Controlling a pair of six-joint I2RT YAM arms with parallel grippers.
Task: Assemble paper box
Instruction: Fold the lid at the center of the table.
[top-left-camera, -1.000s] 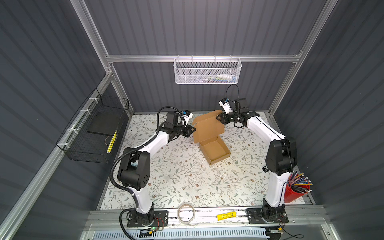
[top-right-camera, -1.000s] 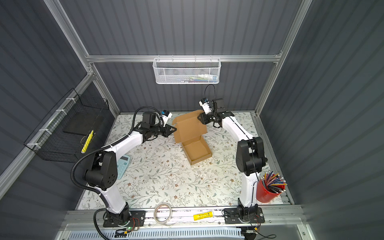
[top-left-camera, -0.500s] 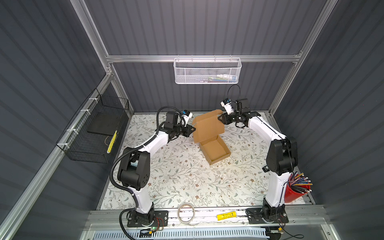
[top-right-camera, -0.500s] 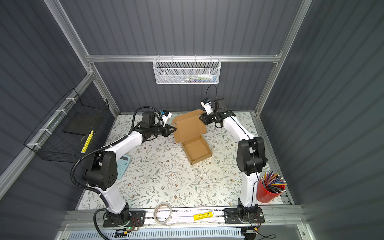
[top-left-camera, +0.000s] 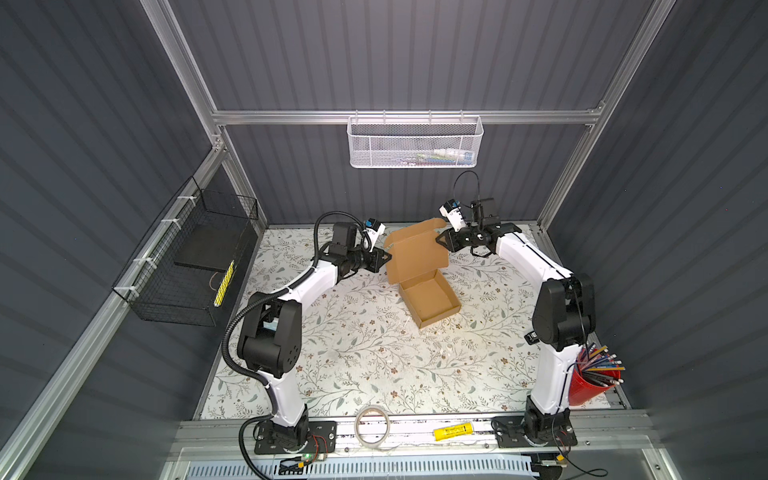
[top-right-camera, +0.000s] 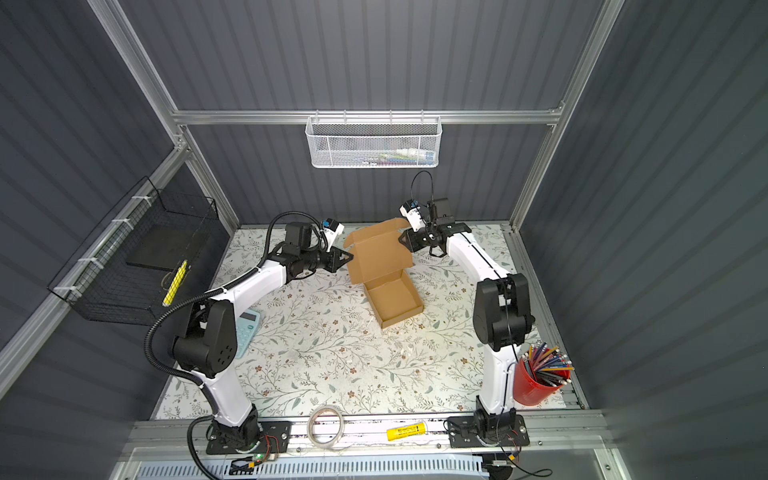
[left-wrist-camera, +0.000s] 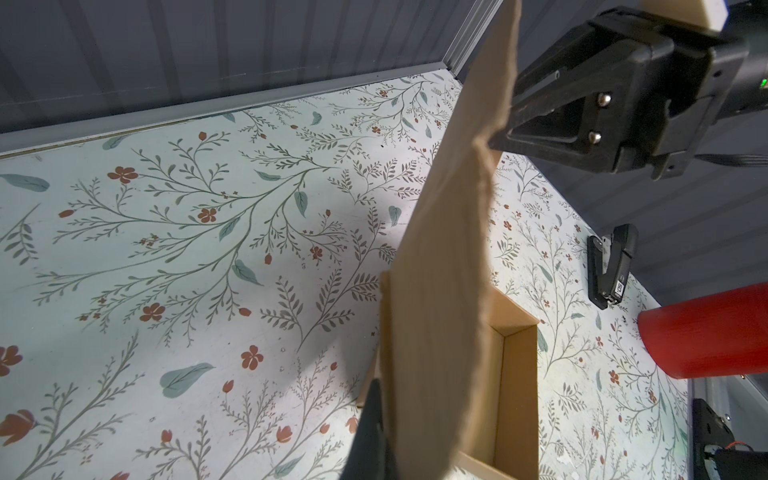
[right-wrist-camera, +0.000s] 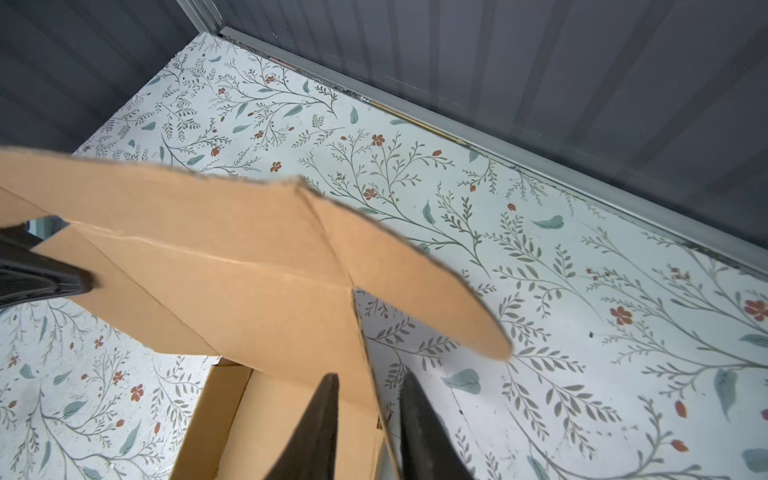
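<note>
**Floral tabletop (top-left-camera: 353, 353): base formed, lid left to close**

Your paper box (top-left-camera: 430, 301) sits toward the back, its walls up and its lid (top-left-camera: 415, 253) raised. The left end effector (top-left-camera: 388, 257) pinches the lid's left edge. The right end effector (top-left-camera: 439, 240) straddles the right edge, fingers (right-wrist-camera: 320, 424) narrowly apart; you cannot tell if they grip. Folding and tucking the lid remain.

Floral counter (top-left-camera: 365, 357), as I view it from above. Resting on it: the box (top-left-camera: 430, 305), back centre; a calculator (top-right-camera: 248, 332), partly behind my left arm; a red cup (top-left-camera: 588, 384) of pencils (top-left-camera: 602, 363), front right; a stapler (left-wrist-camera: 610, 266) near that cup.
</note>
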